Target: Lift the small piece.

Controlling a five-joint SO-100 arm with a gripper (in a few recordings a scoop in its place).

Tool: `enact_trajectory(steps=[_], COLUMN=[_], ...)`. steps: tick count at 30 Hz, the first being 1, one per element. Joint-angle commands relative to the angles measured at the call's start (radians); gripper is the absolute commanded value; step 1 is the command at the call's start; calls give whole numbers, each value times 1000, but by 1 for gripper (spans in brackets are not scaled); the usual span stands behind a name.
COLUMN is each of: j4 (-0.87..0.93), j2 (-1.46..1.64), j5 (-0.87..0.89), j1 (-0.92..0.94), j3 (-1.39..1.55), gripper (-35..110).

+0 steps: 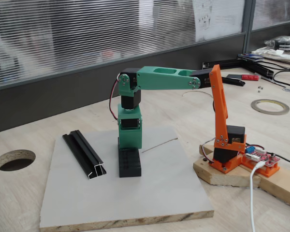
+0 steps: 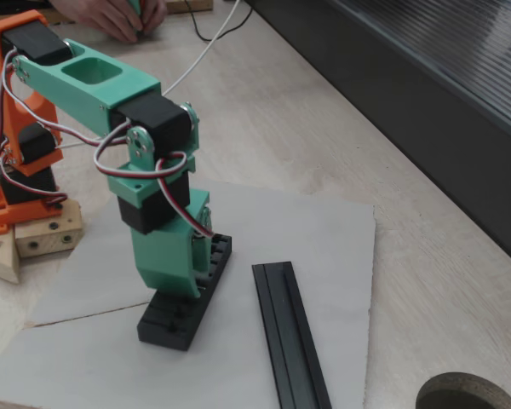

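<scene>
We see the green hand (image 1: 130, 145) lowered over the black ribbed block (image 1: 129, 163), its tip at the block's top. Whether its fingers are parted or closed, we cannot tell. The small piece we cannot make out in either fixed view, so nothing shows as lifted; we judge the lift not yet done. The black rail (image 2: 289, 334) lies just beside the block. The grey board (image 1: 159, 193) on the worktop (image 1: 193, 108) has bare room toward its near edge.
</scene>
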Motion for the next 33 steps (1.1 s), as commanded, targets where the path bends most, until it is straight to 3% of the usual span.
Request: enact_trajectory(steps=[1,33], j4=[-3,-3], j2=[5,46], j5=[-18,-23], j1=[9,5], j3=[2,-12], gripper=[26,26])
